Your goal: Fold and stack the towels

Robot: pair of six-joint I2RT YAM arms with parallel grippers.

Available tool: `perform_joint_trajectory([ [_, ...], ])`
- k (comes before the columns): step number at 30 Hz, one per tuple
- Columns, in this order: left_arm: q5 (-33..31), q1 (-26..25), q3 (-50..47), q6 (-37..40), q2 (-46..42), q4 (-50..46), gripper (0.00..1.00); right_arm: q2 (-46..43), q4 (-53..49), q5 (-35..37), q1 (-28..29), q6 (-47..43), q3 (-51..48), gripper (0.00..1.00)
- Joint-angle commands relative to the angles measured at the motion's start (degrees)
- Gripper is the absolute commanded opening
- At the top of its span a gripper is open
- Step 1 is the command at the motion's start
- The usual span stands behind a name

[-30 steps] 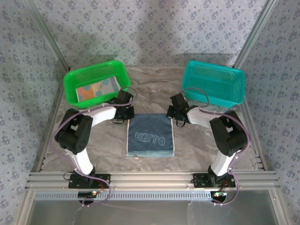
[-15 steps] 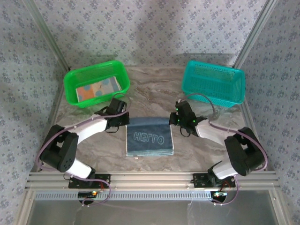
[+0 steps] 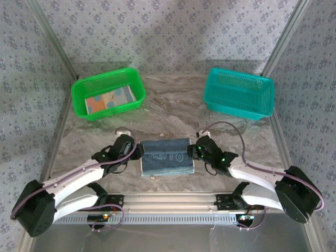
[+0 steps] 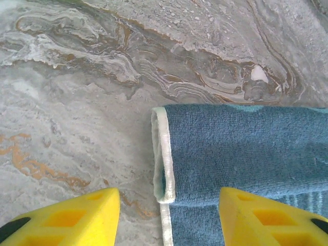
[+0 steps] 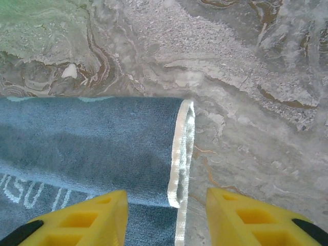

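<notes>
With left gripper (image 4: 166,210) and right gripper (image 5: 166,210) released over the folded slate-blue towel (image 3: 167,160) — seemingly not touching — move down to grip it again.

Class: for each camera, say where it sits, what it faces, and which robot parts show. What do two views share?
Top external: above and behind the bases, looking down on the table; both arms show, left claw and right claw flank the towel.
Left wrist: on the left arm, facing down; yellow fingers straddle the towel's left hem.
Right wrist: on the right arm, facing down; yellow fingers straddle the towel's right hem.
Shared: all views show the blue towel.
</notes>
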Motion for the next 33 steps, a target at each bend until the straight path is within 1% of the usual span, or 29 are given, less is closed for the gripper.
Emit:
perform_joint_trajectory([
  [1, -0.75, -0.15, 1.32, -2.72, 0.0, -1.36, 0.52, 1.73, -4.07, 1.19, -0.53, 0.69, 3.27, 0.43],
  [2, -0.32, -0.03, 1.94, -2.9, 0.98, -1.39, 0.5, 3.04, -4.8, 0.58, -0.84, 0.62, 4.41, 0.4],
  [5, 1.87, 0.61, 3.7, -3.55, 4.91, -0.88, 0.45, 6.56, -5.11, -1.78, -1.74, 0.17, 6.82, 0.36],
  [9, 4.54, 1.69, 5.4, -3.32, 9.72, 1.36, 0.38, 9.66, -5.14, -3.82, -2.66, -0.48, 8.81, 0.34],
  [16, 7.12, 4.47, 6.87, -2.5, 14.15, 3.68, 0.37, 12.77, -5.22, -7.85, -5.19, -2.29, 9.99, 0.32],
  [21, 8.75, 4.76, 6.48, -2.99, 16.49, 5.37, 0.35, 14.1, -4.59, -9.45, -5.83, -2.55, 10.05, 0.31],
  [27, 10.33, 4.62, 5.46, -3.95, 17.54, 7.42, 0.26, 15.4, -3.96, -11.12, -5.94, -2.54, 10.16, 0.29],
  [29, 10.38, 4.69, 5.33, -4.13, 17.21, 7.19, 0.19, 15.76, -4.0, -11.29, -5.98, -2.43, 10.18, 0.22],
  [31, 10.39, 4.67, 5.12, -4.34, 16.77, 7.09, 0.16, 15.77, -4.0, -11.64, -5.94, -2.31, 10.17, 0.18],
  [33, 10.5, 4.63, 4.97, -4.6, 16.5, 6.94, 0.09, 15.65, -4.1, -11.92, -5.97, -2.34, 10.22, 0.09],
])
